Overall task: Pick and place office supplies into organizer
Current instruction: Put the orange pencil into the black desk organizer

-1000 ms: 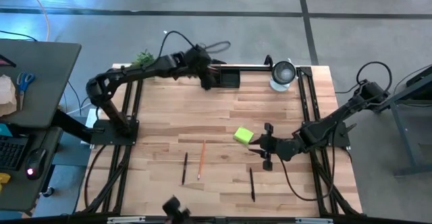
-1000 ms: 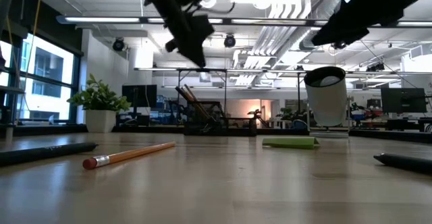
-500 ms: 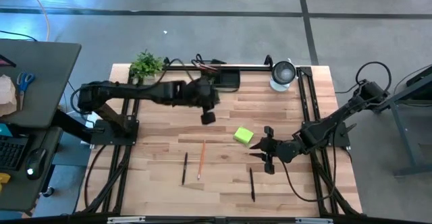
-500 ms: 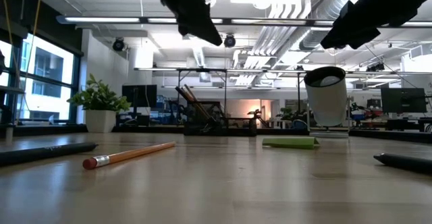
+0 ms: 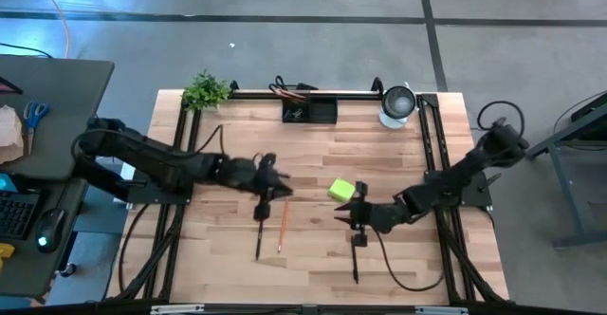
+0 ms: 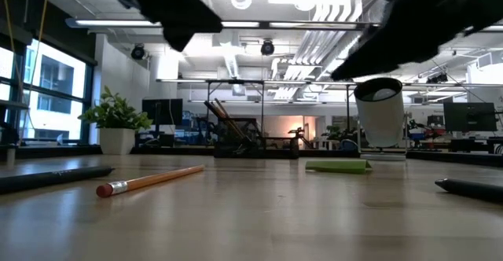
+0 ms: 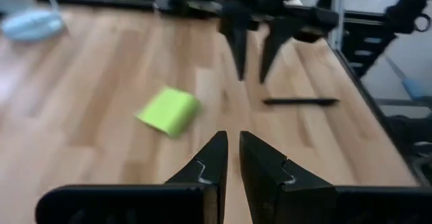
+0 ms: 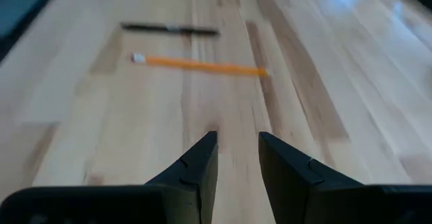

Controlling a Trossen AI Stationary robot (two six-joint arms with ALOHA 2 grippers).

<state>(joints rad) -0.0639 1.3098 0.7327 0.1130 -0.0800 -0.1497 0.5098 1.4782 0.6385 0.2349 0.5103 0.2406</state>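
Orange pencil (image 5: 282, 225) comes next, I judge: left claw (image 5: 263, 204) (nearly together, empty) must part and descend.

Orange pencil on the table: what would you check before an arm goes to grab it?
1. Orange pencil lying free on the table: ok.
2. Left gripper empty, nothing between its jaws: ok.
3. Left jaws wide enough to take it: not ok, nearly shut.
4. Black pen beside the pencil, apart from it: ok.
5. Right gripper away from the pencil, by the sticky-note pad: ok.
6. Room in the organizer: cannot tell.
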